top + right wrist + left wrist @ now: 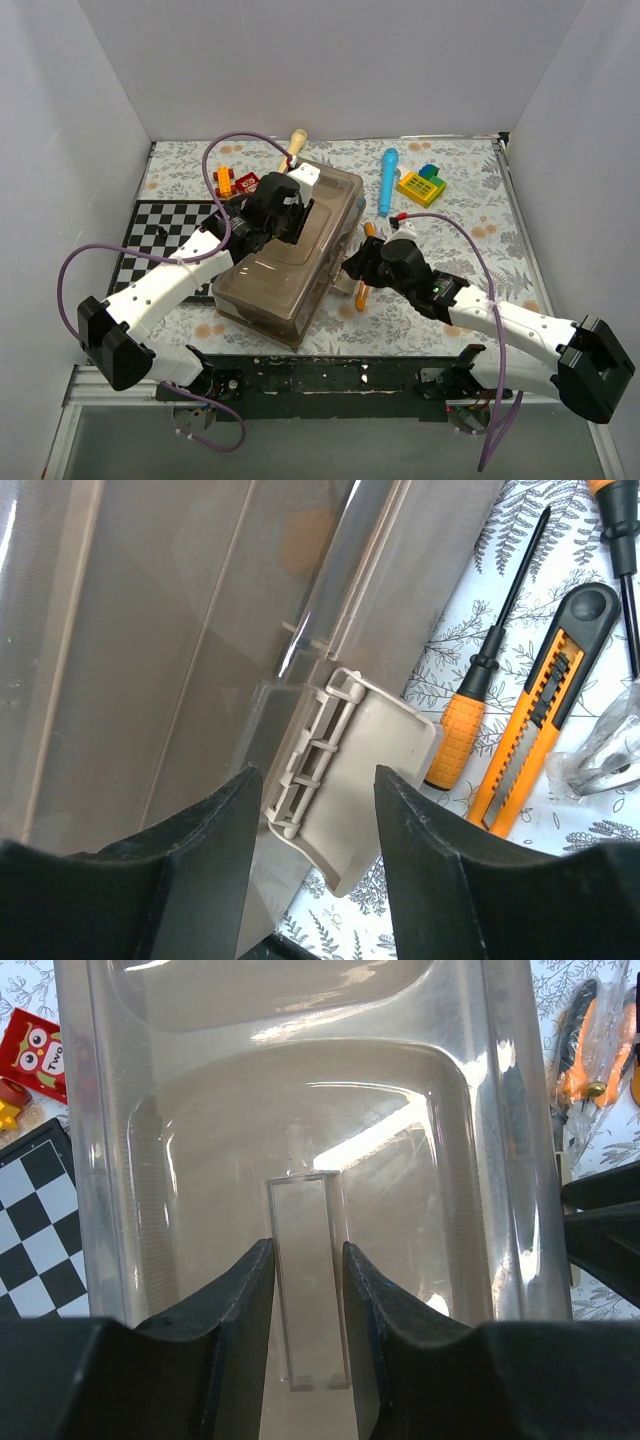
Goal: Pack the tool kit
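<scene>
The grey-brown translucent toolbox [285, 265] lies closed in the middle of the table. My left gripper [287, 216] sits on top of its lid. In the left wrist view that gripper [307, 1250] is shut on the clear recessed lid handle [308, 1290], with both fingers against the handle's sides. My right gripper [352, 268] is at the box's right side. There it [318, 775] stands open around the tan latch [365, 770], which is flipped outward and touches neither finger. An orange-handled screwdriver [462, 735] and an orange utility knife [545, 730] lie beside the latch. Orange pliers [590, 1050] lie past the box's right edge.
A blue cylindrical tool [388, 180] and a yellow toy block [421, 185] lie at the back right. A checkerboard mat [160, 240] is left of the box, with small red and orange toys [235, 182] behind it. A clear plastic bag [605, 760] lies by the knife.
</scene>
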You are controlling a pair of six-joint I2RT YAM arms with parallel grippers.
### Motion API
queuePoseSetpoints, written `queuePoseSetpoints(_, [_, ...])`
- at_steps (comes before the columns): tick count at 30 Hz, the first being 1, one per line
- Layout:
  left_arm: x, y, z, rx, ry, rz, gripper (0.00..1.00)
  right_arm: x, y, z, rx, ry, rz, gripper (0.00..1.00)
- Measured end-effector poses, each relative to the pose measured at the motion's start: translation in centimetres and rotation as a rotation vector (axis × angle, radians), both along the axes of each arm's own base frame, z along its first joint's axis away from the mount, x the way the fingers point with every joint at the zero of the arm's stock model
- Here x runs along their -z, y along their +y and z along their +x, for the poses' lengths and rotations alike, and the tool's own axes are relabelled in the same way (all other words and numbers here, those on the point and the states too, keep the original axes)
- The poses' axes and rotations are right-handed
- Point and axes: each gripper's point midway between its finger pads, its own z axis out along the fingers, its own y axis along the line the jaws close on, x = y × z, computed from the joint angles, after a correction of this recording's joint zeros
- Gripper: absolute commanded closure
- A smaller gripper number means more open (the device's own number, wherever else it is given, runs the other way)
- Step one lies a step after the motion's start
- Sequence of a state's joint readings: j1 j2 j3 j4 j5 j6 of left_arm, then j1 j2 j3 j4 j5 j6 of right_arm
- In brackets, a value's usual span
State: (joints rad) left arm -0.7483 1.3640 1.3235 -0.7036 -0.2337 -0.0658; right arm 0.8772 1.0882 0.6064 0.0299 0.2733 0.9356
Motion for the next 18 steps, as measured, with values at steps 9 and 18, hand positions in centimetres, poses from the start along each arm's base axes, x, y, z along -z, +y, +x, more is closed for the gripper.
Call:
queuePoseSetpoints(9, [-0.24, 0.16, 0.1, -0.002, -0.008, 0.009, 0.97, -0.48, 0.55, 0.15, -0.012, -0.001, 0.01, 0.53])
queuePoseSetpoints(18, [-0.46, 0.35, 0.24, -0.006, -0.019, 0.019, 0.98, -0.23, 0.68, 0.19, -0.011, 0.007, 0.011, 0.58])
